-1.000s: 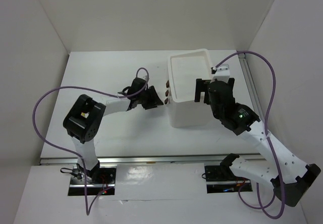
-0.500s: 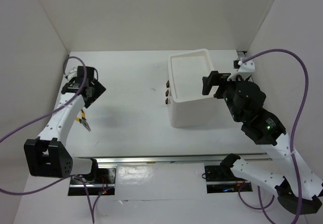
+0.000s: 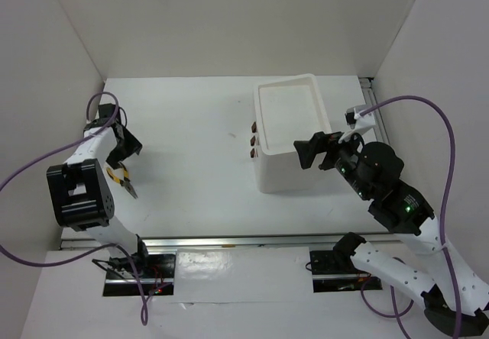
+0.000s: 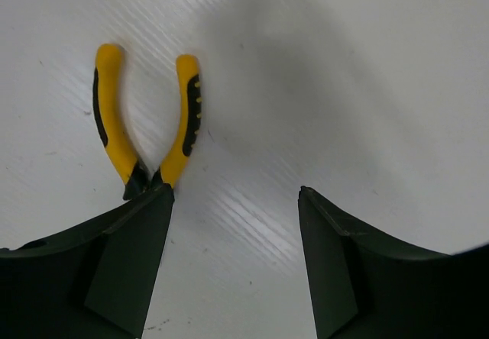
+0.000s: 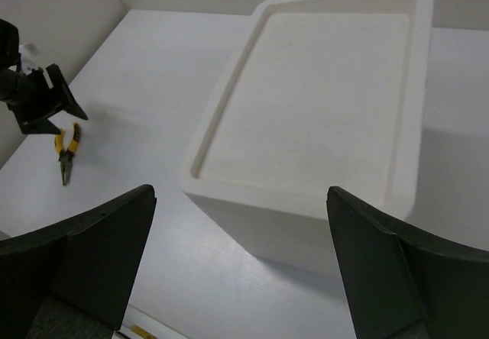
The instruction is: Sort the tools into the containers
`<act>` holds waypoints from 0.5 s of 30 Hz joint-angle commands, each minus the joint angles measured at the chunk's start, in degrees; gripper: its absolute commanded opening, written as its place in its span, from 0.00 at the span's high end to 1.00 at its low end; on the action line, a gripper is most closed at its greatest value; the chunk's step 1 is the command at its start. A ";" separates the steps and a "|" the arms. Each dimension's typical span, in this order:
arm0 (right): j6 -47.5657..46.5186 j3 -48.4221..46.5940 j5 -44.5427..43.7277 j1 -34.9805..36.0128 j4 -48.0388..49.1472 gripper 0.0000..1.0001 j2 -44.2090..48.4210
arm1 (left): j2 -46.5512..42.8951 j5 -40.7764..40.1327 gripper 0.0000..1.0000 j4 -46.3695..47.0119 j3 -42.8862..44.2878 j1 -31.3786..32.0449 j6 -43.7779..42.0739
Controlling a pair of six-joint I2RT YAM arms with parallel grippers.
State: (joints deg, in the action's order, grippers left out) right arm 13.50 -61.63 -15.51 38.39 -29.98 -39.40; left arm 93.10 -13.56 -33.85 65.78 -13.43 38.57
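Yellow-handled pliers point(image 3: 123, 180) lie flat on the table at the far left, handles spread; they also show in the left wrist view point(image 4: 186, 121) and the right wrist view point(image 5: 66, 151). My left gripper point(image 3: 122, 150) is open and empty just above them; its left fingertip point(image 4: 145, 224) covers the pliers' jaws. The white box unit point(image 3: 269, 172) stands right of centre with an empty rimmed top tray point(image 5: 221, 95) and dark drawer handles point(image 3: 251, 141) on its left face. My right gripper point(image 3: 321, 150) is open and empty over the box's near right corner. The other tools are out of view.
White walls close in the table on the left, back and right. A metal rail point(image 3: 229, 241) runs along the near edge. Purple cables point(image 3: 435, 125) loop from both arms. The left arm's gripper shows in the right wrist view point(image 5: 38, 98).
My left arm has swung from the box's drawer side to the far left and now hangs over the pliers. My right gripper has risen slightly and turned.
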 commanded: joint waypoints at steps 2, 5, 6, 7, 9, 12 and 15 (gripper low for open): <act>1.01 0.89 6.19 0.46 3.61 0.00 2.48 | 2.79 0.55 0.22 3.16 2.07 -3.79 -2.62; 1.01 1.42 6.80 0.46 4.14 0.00 3.09 | 5.15 0.55 0.23 3.87 2.60 -5.11 -2.62; 1.01 1.42 7.33 0.46 4.14 0.00 3.10 | 5.95 0.55 0.23 3.87 3.21 -5.11 -2.62; 1.01 1.42 7.33 0.46 4.14 0.00 3.10 | 6.74 -0.14 0.23 3.87 3.22 -5.11 -3.14; 1.01 1.42 7.33 0.46 4.14 0.00 4.24 | 9.46 0.46 0.24 3.87 3.22 -6.25 -3.15; 1.01 0.81 7.33 0.46 4.14 0.00 4.76 | 12.28 1.78 0.26 3.87 3.74 -6.26 -3.15; 1.01 0.81 6.45 0.46 4.14 0.00 5.29 | 14.73 2.49 0.29 3.87 3.74 -6.26 -3.15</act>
State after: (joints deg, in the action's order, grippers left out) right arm 14.11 -60.62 -9.17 38.39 -29.15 -35.07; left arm 105.80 -12.23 -30.04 68.49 -19.35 36.27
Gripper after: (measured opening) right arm 1.001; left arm 0.719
